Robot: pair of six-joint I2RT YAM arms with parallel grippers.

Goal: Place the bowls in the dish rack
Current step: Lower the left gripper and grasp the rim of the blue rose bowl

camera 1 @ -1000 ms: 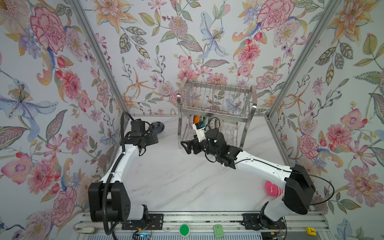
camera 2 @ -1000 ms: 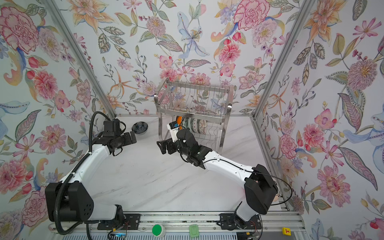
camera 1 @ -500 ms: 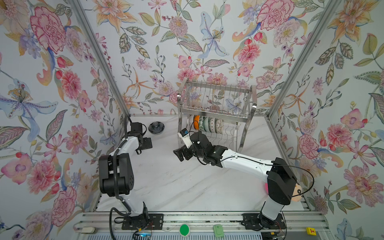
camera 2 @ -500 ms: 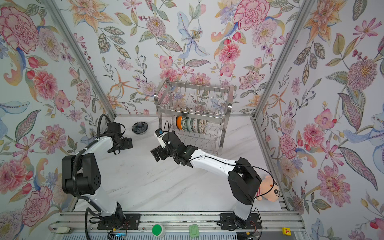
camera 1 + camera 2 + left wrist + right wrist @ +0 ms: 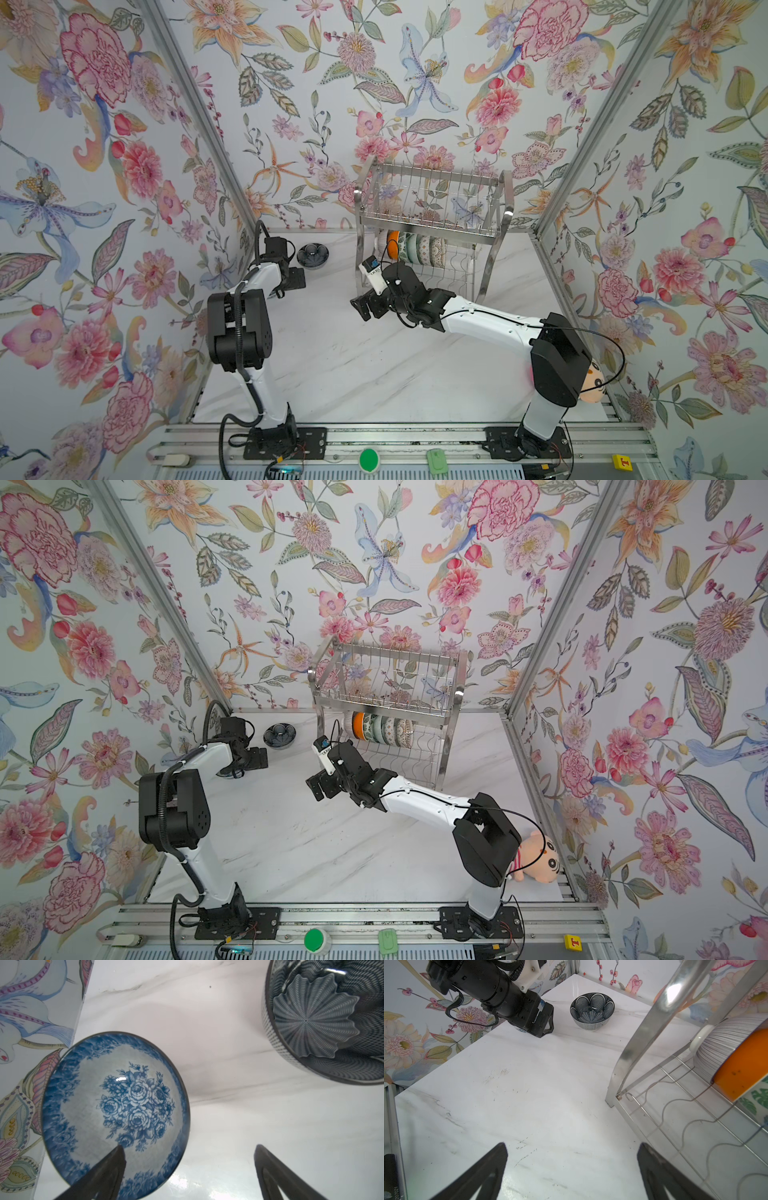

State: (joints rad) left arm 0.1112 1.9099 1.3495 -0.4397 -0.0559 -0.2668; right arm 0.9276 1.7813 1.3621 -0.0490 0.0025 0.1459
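The left gripper [image 5: 190,1147] hung with its jaws wide apart and nothing between them. In its wrist view one finger [image 5: 112,1167] lay over the inside of the blue-white floral bowl [image 5: 116,1111] and the other over bare table [image 5: 228,1095] outside the rim, so the jaws straddled the near wall of the bowl; whether a pad touched the glaze could not be told. That bowl stood upright on the table, just beside the flowered side wall [image 5: 31,1012]. The dark navy bowl [image 5: 324,1022] stood near it, apart and also upright, between the left gripper and the dish rack [image 5: 432,216] in both top views. The right gripper [image 5: 572,1145] was likewise spread and empty, low over the table just in front of the rack's left leg. On the lower tier a row of bowls [image 5: 417,249] stood on edge, with the white-and-orange bowl [image 5: 737,1064] at its left end; the slots to the right of the row looked free. The step in hand appeared to be the pick of the floral bowl, with two bowls seemingly left to load. The next move would likely call for lowering, closing on the rim wall, then tipping the bowl on edge for an open slot while clearing the navy bowl and the rack's leg.
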